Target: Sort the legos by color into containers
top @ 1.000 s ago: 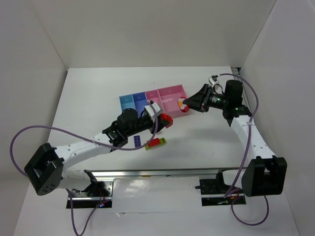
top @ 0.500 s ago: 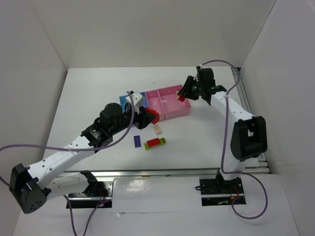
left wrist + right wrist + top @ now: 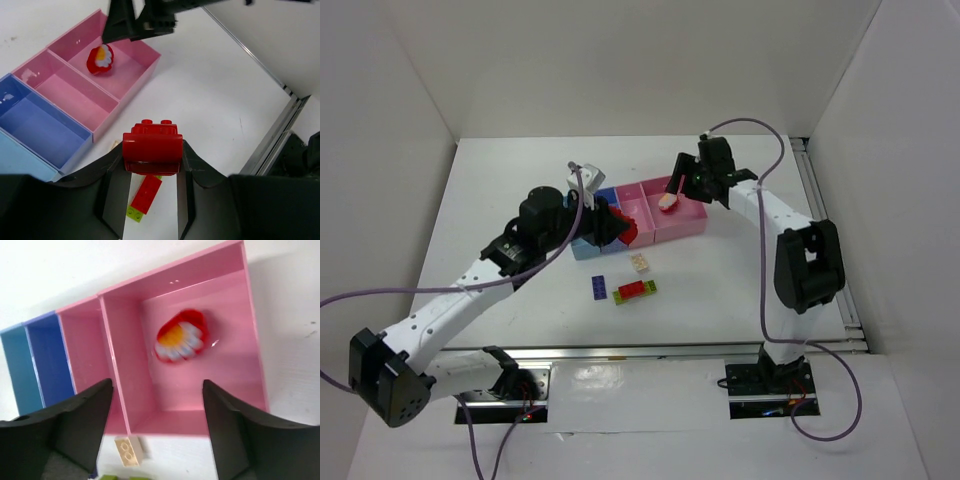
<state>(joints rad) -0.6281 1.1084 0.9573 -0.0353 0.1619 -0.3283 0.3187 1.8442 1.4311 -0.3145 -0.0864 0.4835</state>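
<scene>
1. The left gripper is clamped on a chunky red brick. One finger bears on each side of the brick, and the studs face away from the wrist.
2. In the top view this gripper sits at the near edge of the containers, close to the wall between the darker blue tray and the narrow pink tray.
3. The right gripper has its jaws wide apart and grips nothing. It hangs over the wide pink tray at the right end of the row.
4. A red piece with an orange and white face is inside the wide pink tray. In the right wrist view it lies between the two fingers and touches neither. It is blurred, and whether it rests on the tray floor cannot be told.
5. From left to right the row runs light blue tray, darker blue tray, narrow pink tray, wide pink tray. All four are joined side by side.
6. On the white table, just near of the trays, lie a beige brick, a purple brick and a flat red brick. The flat red brick is stacked on a lime green brick.
7. White walls enclose the table on the left, far and right sides.
8. A metal rail runs along the near edge of the table. Purple cables trail from both arms.
</scene>
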